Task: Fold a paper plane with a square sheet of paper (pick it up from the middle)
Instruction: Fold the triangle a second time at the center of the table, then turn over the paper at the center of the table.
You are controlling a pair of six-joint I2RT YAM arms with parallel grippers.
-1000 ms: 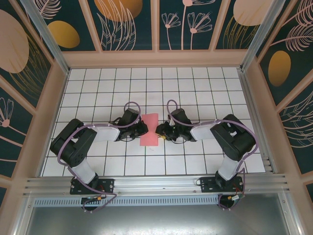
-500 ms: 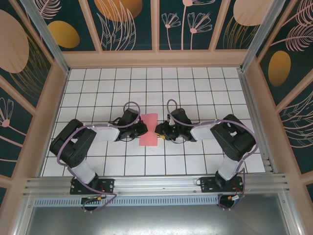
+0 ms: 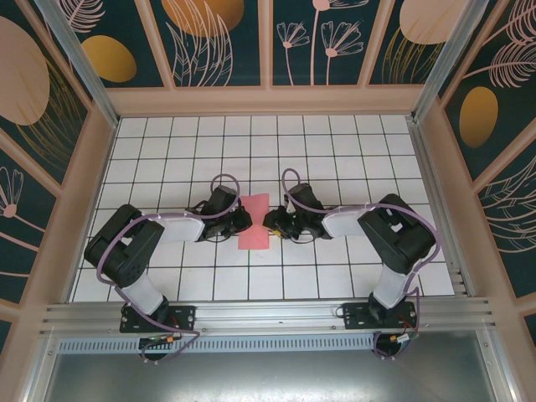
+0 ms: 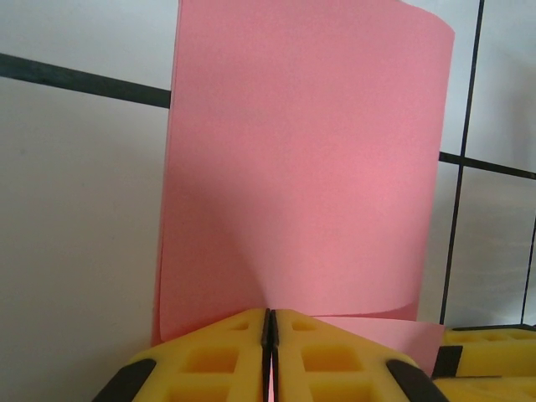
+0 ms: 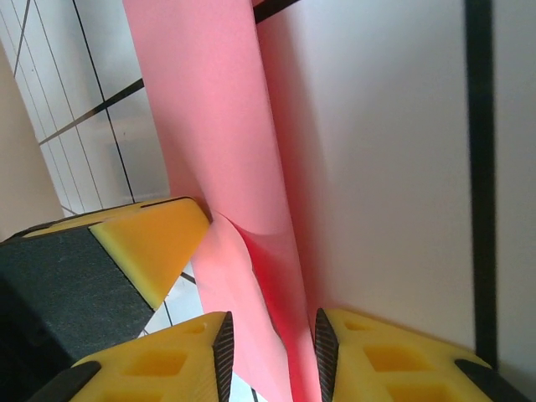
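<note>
The left gripper (image 4: 270, 316), at the bottom middle of its wrist view, is squeezed tight on the edge of the square sheet of paper (image 4: 301, 151). The right gripper (image 5: 270, 327) has its jaws a little apart with the paper between them; I cannot tell if it pinches. From above, the paper sits mid-frame on the white table (image 3: 335, 151), a tall strip. This looks like the first fold. The nose and wings are left to do.

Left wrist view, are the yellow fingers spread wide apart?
No, the fingers are pressed together at the pink paper's near edge.
</note>
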